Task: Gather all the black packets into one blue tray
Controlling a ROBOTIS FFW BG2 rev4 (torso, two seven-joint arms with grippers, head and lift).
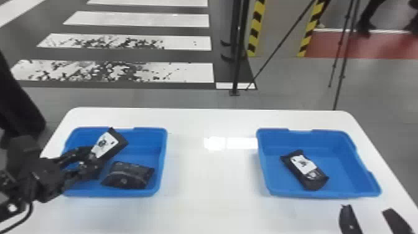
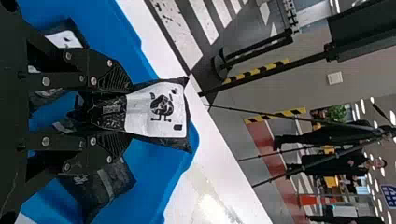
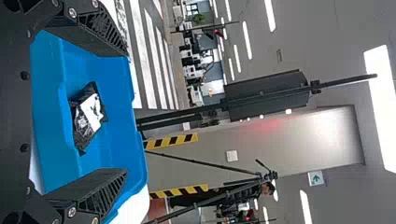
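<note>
My left gripper (image 1: 93,159) is over the left blue tray (image 1: 162,161), shut on a black packet (image 1: 107,143) with a white label. In the left wrist view the held packet (image 2: 158,110) juts out from my left gripper (image 2: 122,111). Beside it in that tray lies another black packet (image 1: 129,175); the wrist view shows a labelled packet (image 2: 65,39) there too, partly behind the fingers. One labelled black packet (image 1: 304,165) rests in the right blue tray (image 1: 351,161). My right gripper (image 1: 367,210) stands open near that tray's front right corner; the right wrist view shows the gripper (image 3: 123,113) empty.
Both trays stand on a white table (image 1: 211,180), with a wide bare strip of tabletop between them. Beyond its far edge are a black stand (image 1: 238,62) and thin tripod legs (image 1: 342,62) on the floor.
</note>
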